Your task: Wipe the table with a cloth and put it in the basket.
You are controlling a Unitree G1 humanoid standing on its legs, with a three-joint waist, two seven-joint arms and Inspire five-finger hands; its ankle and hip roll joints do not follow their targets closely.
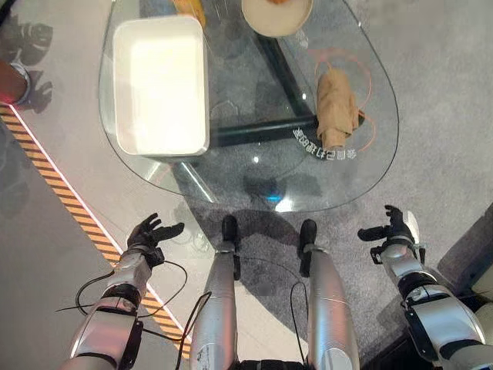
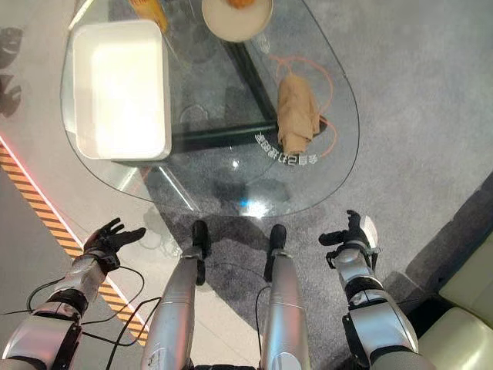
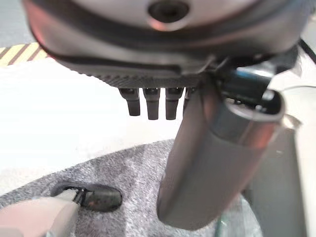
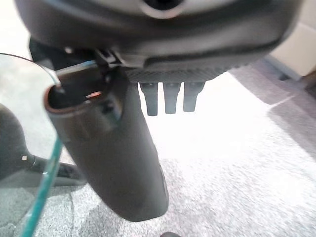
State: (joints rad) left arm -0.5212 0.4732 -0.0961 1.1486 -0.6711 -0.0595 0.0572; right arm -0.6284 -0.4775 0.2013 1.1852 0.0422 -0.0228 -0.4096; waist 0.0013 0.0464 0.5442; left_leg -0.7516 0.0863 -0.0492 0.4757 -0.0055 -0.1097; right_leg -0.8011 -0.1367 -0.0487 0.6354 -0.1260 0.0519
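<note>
There is white lettering printed on the glass table [image 1: 231, 181] near its near edge, just in front of the cloth, but I can't make the characters out. Thin orange rings are drawn on the glass around the cloth too.

The brown cloth [image 1: 337, 108] lies bunched up lengthwise toward the table's right edge, touching nothing else, and neither hand is on it. The white basket [image 1: 160, 85], a rectangular tub, sits along the left edge with its long side running away from the robot; I cannot see anything in it. At the far edge a round cream bowl [image 1: 276, 15] is cut off by the top of the view, with something orange-brown in it that I can't identify. Another yellowish object [image 1: 190, 9] beside the basket's far corner is also cut off. The table's dark frame shows through the glass.

Both hands hang off the table, on the near side, over the floor. The left hand [image 1: 150, 233] is past the near-left edge, fingers spread loosely and holding nothing. The right hand [image 1: 391, 229] is past the near-right edge, likewise relaxed and empty, thumb out to the side.

The middle and near part of the glass lie bare between basket and cloth. A yellow-and-black striped strip [image 1: 54, 181] runs across the floor to the left.
</note>
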